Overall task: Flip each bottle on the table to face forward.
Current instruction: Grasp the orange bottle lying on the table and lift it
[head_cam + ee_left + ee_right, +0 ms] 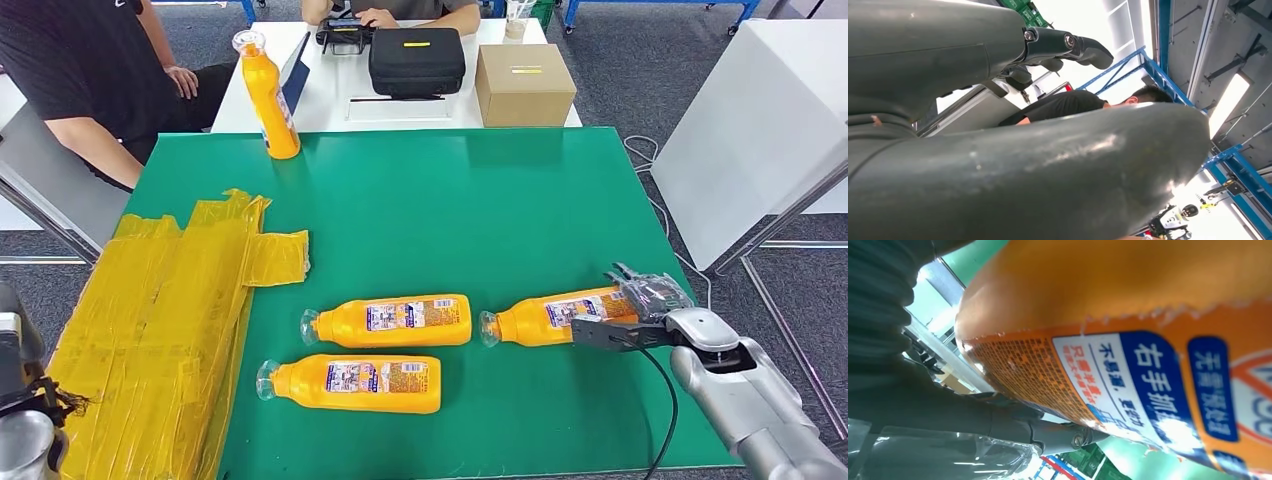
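Four orange bottles are on the green counter (420, 190). One bottle (268, 95) stands upright at the far left edge, near a seated person (85, 70). Three lie on their sides in the near half, caps pointing left. The middle bottle (395, 321) lies label up, and the near bottle (355, 383) lies just in front of it, slightly to the left. The right bottle (555, 316) lies beside the middle one, a little apart from it, its base angled away.

The right robot hand (640, 315) is closed around the base end of the right bottle, with dark fingers (605, 336) along its near side and others wrapped over the far side. In the right wrist view, the bottle's label (1148, 385) with blue and orange print sits against the hand.

The left robot hand (998, 125) holds nothing; in its wrist view the fingers (1068, 45) are spread from the thumb, with ceiling lights behind.

Yellow tape (170, 300) covers the counter's left side. Beyond the counter, a white table (330, 95) carries a black case (416, 60) and a cardboard box (524, 84).
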Tool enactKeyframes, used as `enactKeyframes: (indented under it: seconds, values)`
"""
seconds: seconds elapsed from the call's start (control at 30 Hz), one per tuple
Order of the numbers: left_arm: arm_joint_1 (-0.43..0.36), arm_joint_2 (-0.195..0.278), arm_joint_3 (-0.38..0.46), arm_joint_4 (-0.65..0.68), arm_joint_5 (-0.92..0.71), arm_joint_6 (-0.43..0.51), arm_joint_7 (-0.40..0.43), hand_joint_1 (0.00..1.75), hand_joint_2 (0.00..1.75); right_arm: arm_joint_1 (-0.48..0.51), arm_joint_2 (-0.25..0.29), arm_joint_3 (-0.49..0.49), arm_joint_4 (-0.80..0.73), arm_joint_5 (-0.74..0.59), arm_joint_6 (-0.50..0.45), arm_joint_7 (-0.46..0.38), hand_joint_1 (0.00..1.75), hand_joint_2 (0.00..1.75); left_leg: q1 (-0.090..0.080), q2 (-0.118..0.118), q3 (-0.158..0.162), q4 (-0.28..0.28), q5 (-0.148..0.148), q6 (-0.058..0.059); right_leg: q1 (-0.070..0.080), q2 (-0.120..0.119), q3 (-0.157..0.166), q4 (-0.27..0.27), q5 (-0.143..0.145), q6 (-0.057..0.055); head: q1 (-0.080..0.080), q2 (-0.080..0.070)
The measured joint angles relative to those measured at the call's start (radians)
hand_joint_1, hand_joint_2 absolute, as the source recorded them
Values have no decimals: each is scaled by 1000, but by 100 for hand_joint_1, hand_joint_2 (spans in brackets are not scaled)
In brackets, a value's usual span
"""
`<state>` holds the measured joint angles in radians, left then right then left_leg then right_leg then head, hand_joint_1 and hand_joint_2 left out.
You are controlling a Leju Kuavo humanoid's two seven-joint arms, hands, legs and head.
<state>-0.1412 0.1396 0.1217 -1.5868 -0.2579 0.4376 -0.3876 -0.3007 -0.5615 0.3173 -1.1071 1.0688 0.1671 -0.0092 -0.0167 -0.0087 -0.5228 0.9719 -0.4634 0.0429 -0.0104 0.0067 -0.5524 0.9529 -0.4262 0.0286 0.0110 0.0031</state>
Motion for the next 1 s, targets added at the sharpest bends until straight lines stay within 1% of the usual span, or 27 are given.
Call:
enactKeyframes:
  seconds: [0.63, 1.0]
  values:
    - [-4, 0, -6, 4, 0, 0, 0, 0, 0, -5, 0, 18, 5, 0, -1, -1, 0, 175, 0, 2, 2, 0, 0, 0, 0, 0, 1, 0, 0, 0, 0, 0]
    - [-12, 0, -6, 16, 3, 1, 0, 0, 0, -2, 13, 28, 2, 12, -6, -32, 0, 175, 0, 3, 4, 0, 0, 0, 0, 1, 4, 0, 0, 0, 0, 0]
